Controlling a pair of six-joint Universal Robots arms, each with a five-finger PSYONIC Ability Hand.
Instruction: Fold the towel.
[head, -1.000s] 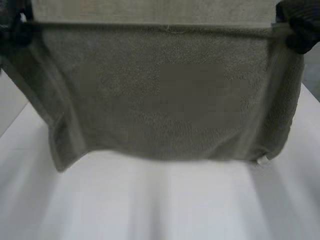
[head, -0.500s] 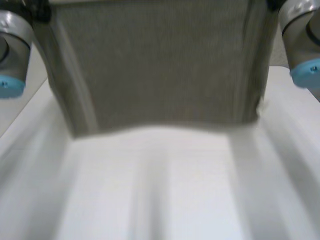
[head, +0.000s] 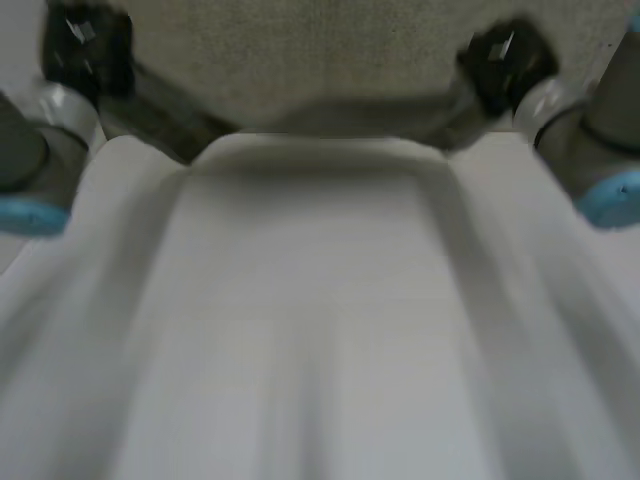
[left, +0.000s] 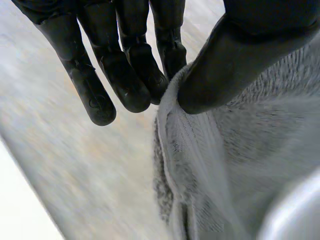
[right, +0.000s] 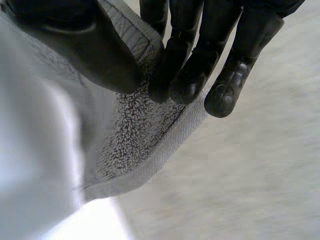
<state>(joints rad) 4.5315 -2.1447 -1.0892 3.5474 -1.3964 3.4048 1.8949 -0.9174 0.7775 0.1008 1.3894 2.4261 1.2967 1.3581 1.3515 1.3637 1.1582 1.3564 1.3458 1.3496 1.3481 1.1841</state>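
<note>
- The left hand is at the towel's left end, toward the far left corner of the table. Its thumb presses the cloth's edge against straight fingers, a pinch. The outer fingers stand clear of the cloth.
- The towel, grey terry, stretches along the table's far edge between the two hands. Its near edge shows as a dark fold line running from one grip to the other. The held edge hangs in the air, well above the table.
- The right hand is at the towel's right end, toward the far right corner. Its thumb and straight fingers pinch a hemmed corner.
- Step in hand, as I judge it: swinging the held towel out through the air to spread it on the table.
- The next move calls for both hands to lower together, so that the towel lands flat on the bare table. Both pinches should then open at the same moment, or one corner will drag askew.
</note>
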